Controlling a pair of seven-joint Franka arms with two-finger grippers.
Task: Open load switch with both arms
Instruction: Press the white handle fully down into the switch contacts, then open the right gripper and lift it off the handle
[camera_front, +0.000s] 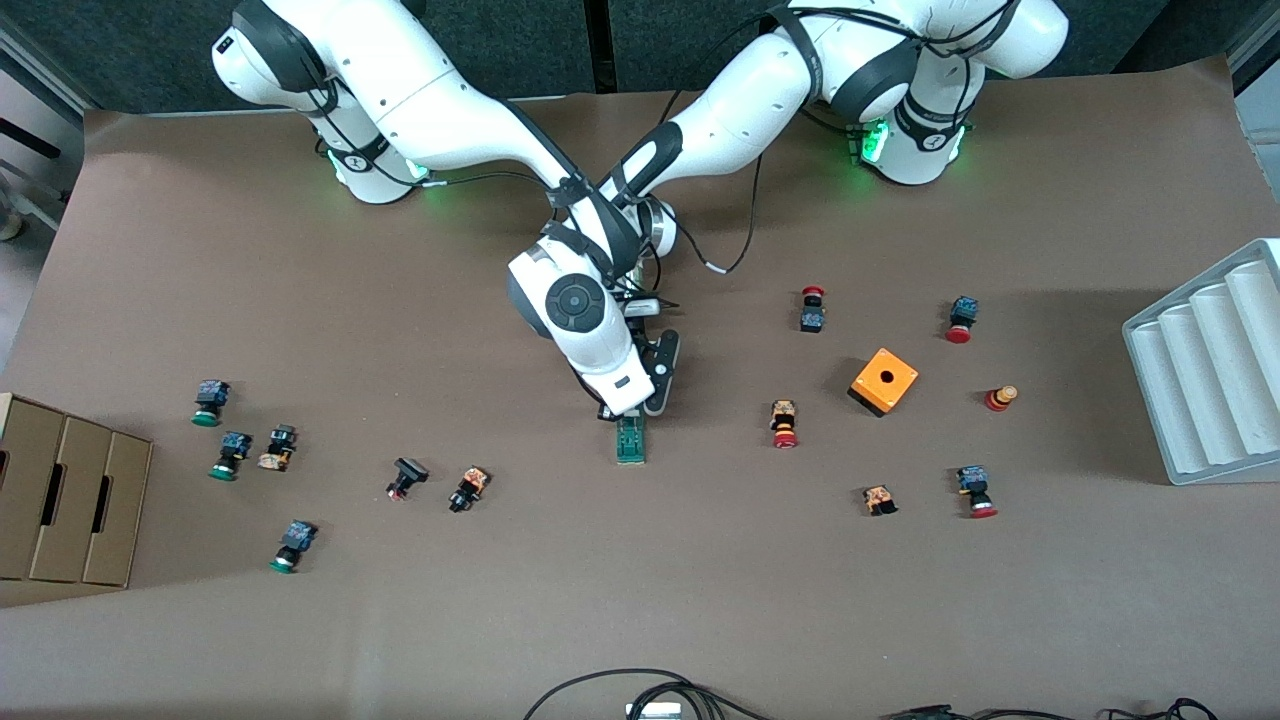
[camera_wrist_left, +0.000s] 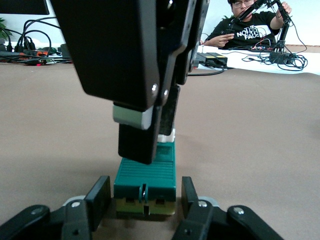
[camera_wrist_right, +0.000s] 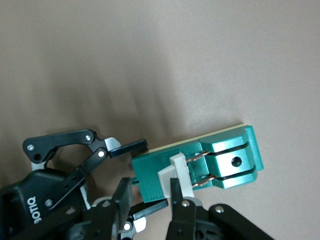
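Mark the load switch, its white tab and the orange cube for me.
load switch (camera_front: 631, 440): front view, on its green top face.
white tab (camera_wrist_right: 177, 172): right wrist view, on the tab's flat white face.
orange cube (camera_front: 884, 381): front view, on its top face beside the round hole.

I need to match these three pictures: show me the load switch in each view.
Front view: load switch on the table, mid-picture, just below both grippers.
Left wrist view: low centre, between the left gripper fingers.
Right wrist view: lower middle, green body lying slantwise.
Shared landmark: its white tab, pinched by the right gripper.
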